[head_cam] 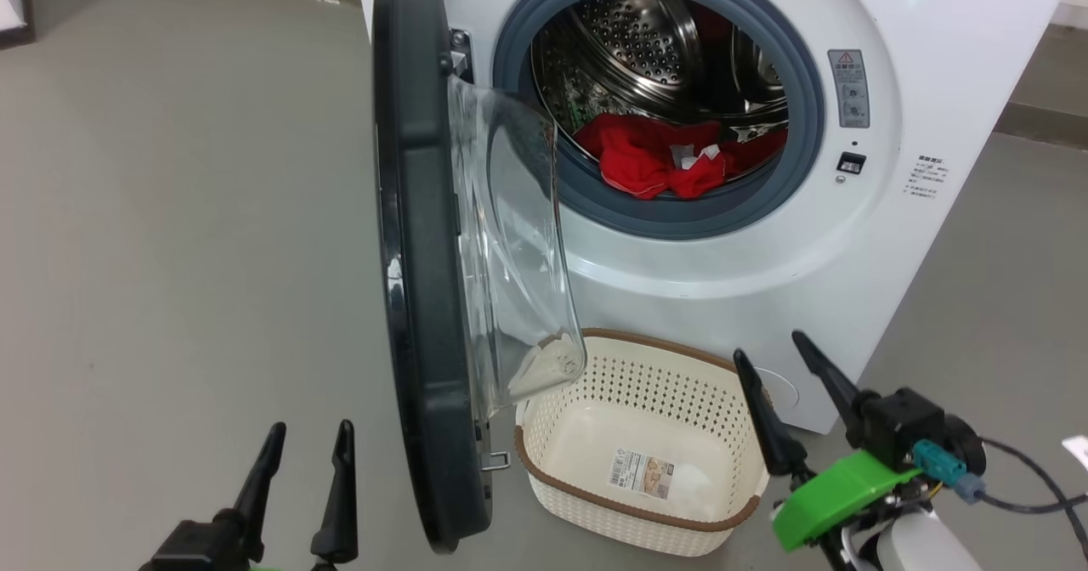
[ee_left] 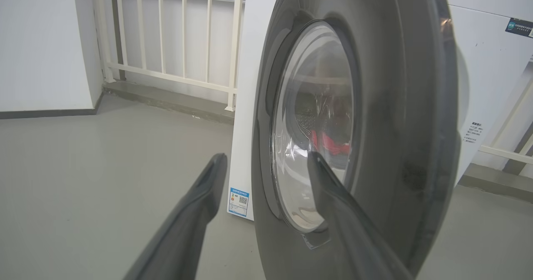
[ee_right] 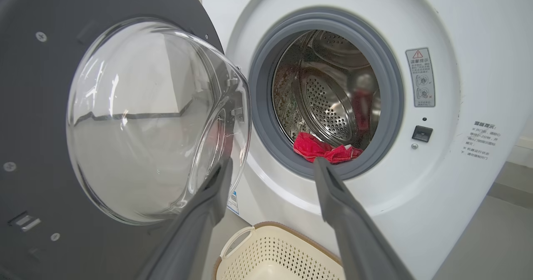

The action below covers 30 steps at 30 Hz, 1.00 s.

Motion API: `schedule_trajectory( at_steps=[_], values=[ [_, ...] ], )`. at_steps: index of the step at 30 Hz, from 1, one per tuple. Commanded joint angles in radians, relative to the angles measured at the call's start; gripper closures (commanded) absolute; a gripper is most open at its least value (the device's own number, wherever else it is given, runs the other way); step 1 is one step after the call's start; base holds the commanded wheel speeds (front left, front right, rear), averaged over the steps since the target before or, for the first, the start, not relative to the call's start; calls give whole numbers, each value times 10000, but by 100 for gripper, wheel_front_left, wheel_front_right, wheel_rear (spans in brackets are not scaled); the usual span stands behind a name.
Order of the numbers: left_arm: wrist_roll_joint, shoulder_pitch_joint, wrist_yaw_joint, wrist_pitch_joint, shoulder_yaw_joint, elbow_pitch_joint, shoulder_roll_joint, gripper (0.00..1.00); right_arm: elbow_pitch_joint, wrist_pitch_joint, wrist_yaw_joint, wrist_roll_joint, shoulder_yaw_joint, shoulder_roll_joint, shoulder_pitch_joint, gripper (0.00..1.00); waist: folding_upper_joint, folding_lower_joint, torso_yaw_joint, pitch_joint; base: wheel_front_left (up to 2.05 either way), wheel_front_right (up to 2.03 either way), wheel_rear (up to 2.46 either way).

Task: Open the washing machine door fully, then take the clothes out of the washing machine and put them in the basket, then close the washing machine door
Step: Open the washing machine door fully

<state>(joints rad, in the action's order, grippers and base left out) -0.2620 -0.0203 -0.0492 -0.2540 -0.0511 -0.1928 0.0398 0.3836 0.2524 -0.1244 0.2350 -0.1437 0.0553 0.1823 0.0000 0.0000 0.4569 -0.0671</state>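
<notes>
Low in the head view, the left fingers (head_cam: 340, 494) are standing spread apart with nothing between them, just left of the washing machine door (head_cam: 425, 299). The right fingers (head_cam: 765, 418) are likewise hanging released and empty beside the right end of the basket (head_cam: 680, 516). The door is jutting out edge-on from the washing machine (head_cam: 850, 257), seemingly short of fully open, and its glass bowl (head_cam: 510, 282) is overhanging the basket's left end. The clothes (head_cam: 654, 163) are lying at the bottom of the drum (head_cam: 646, 36), just behind the grey rubber ring (head_cam: 680, 218). The basket is sitting empty on the floor (head_cam: 170, 214), just in front of the machine. I am judging the main risks to be these: an arm reaching in could be knocking the bowl if the door is left half-swung, and the fabric could be snagging on the ring and dropping beside the basket.
</notes>
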Motion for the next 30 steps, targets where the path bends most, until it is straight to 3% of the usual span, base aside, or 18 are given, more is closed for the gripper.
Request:
schedule_trajectory(
  at_steps=[1,29,30],
  values=[
    [110,-264,24,-78,328,249,104,0,-332,92,-63,4,-231,-43,-42,0,0,0,10,4,0,0,0],
    [-24,-268,-136,-78,463,23,104,0,-608,93,-63,928,-409,-50,-360,0,0,0,75,43,0,0,0],
    [-27,-276,-139,-78,461,8,104,29,-616,93,-63,935,-417,-50,-368,0,0,0,76,43,0,0,0]
  ],
)
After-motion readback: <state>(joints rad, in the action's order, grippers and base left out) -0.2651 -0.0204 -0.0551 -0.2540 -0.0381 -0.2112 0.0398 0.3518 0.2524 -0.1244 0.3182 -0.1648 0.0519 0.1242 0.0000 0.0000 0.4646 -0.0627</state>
